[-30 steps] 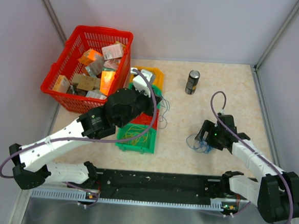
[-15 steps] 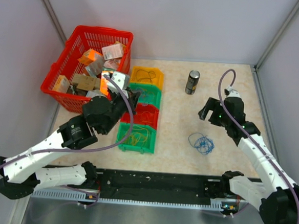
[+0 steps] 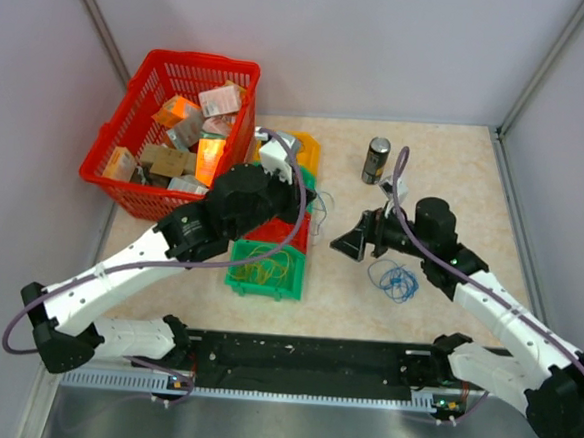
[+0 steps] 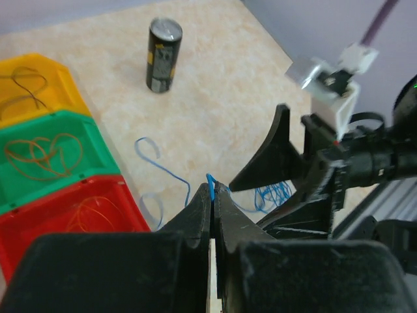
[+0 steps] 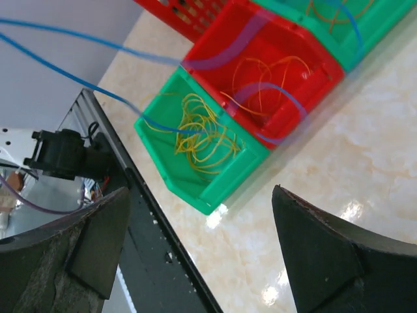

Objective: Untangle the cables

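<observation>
My left gripper (image 4: 212, 189) is shut on a thin blue cable (image 4: 148, 149) and holds it above the floor, just right of the bins (image 3: 309, 198). The strand hangs clear of a small blue tangle (image 3: 399, 281) on the table, which also shows in the left wrist view (image 4: 270, 193). A purple-grey loop (image 4: 152, 210) hangs with it. My right gripper (image 3: 356, 240) is open and empty, pointing left between the bins and the tangle. In the right wrist view (image 5: 202, 244) blue strands (image 5: 78, 38) cross in front of it.
A row of small bins stands at the left: yellow (image 3: 299, 142), green, red (image 3: 279, 234), and green (image 3: 264, 277) holding yellow wires. A red basket (image 3: 151, 79) of boxes stands at the back left. A dark can (image 3: 376, 161) stands at the back centre.
My left gripper swung toward the basket and back to the right of the bins, with the blue cable in it. My right gripper moved left and up toward the bins, still open.
</observation>
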